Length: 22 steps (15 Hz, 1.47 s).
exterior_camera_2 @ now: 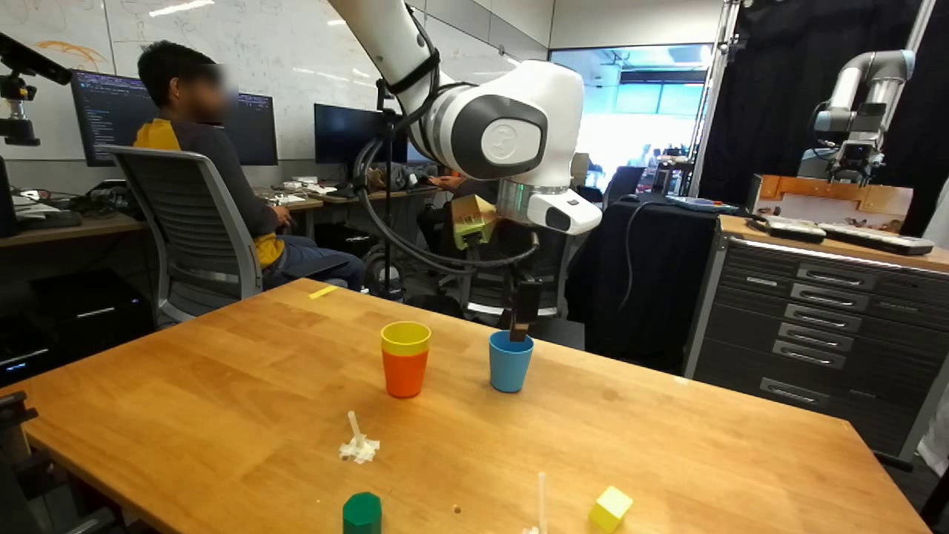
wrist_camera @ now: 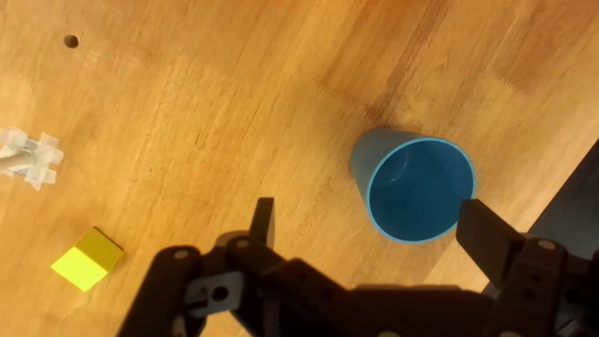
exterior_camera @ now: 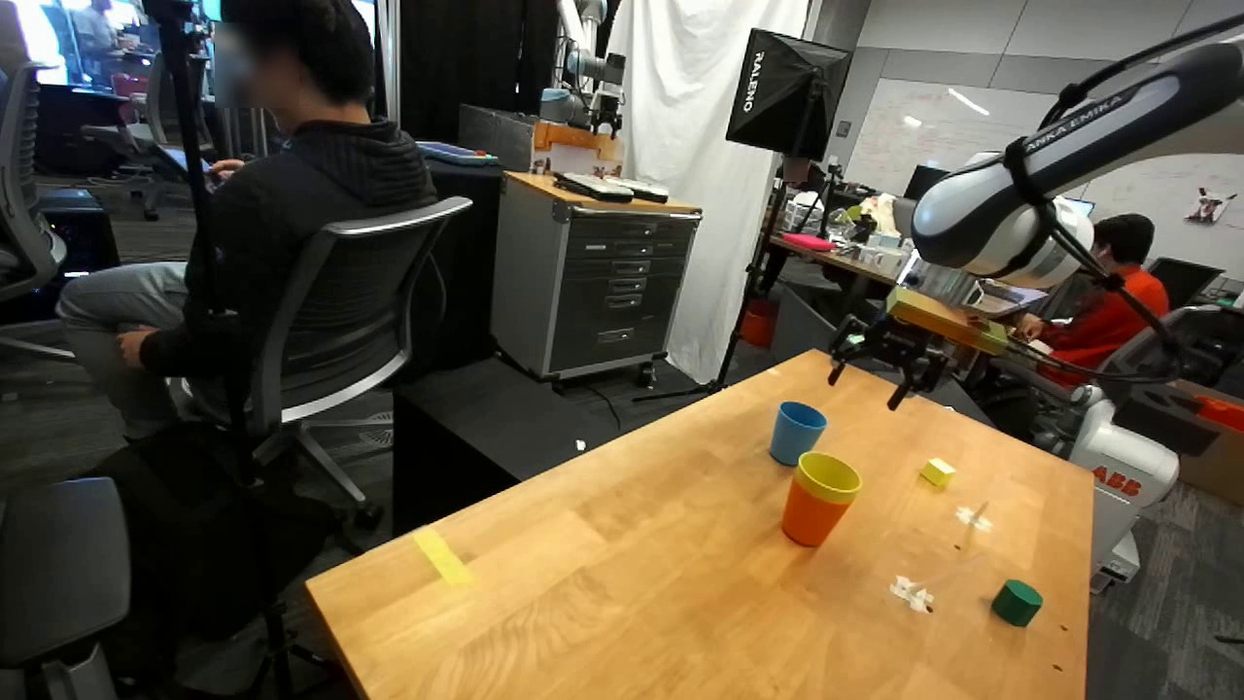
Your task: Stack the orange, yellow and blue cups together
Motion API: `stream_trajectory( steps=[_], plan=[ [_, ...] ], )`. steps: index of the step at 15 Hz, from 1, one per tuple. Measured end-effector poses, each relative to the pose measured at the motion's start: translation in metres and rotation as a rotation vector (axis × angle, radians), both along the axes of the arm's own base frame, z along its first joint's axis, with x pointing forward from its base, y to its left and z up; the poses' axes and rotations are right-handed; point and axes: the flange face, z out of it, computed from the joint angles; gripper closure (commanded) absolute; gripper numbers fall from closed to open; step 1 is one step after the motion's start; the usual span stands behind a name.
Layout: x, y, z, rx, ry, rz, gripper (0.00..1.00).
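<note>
Black two-fingered pincer (wrist_camera: 367,208) spread wide, above the round blue plastic-looking cup (wrist_camera: 414,187), upright on the wooden counter (exterior_camera_2: 245,378)! The round yellow cup (exterior_camera_2: 405,340) nests inside the round orange cup (exterior_camera_2: 405,374). Blue's grasp looks next: centre, descend, pinch!

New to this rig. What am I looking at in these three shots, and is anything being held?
The machine at the table is a Franka arm, ending in a two-fingered gripper. Two pictures come from cameras standing outside the robot; the third is the wrist view, shot from the arm itself, looking down.

On the wooden table a blue cup stands alone. Apart from it, a yellow cup sits inside an orange cup, only its top band showing. There are also a yellow block and a green block.

Nothing is held: the gripper is open, clear of the blue cup, which isn't stacked yet.
</note>
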Motion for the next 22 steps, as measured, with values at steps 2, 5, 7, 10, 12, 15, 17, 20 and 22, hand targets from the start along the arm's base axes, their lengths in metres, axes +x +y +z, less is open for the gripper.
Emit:
stream_trajectory(
  steps=[2, 5, 7, 10, 12, 15, 17, 20, 22],
  plan=[
    [0.005, 0.001, -0.007, 0.004, 0.015, 0.008, 0.0],
    [0.013, 0.001, -0.02, 0.004, 0.037, 0.022, 0.0],
    [0.017, 0.001, -0.028, 0.002, 0.051, 0.031, 0.0],
    [0.024, 0.001, -0.037, 0.003, 0.064, 0.039, 0.0],
    [0.029, 0.001, -0.041, 0.004, 0.069, 0.043, 0.0],
    [0.035, 0.0, -0.047, 0.008, 0.081, 0.048, 0.0],
    [0.038, -0.001, -0.052, 0.012, 0.091, 0.051, 0.0],
    [0.041, -0.001, -0.058, 0.016, 0.104, 0.056, 0.07],
    [0.044, -0.001, -0.061, 0.017, 0.111, 0.06, 0.34]
  ],
)
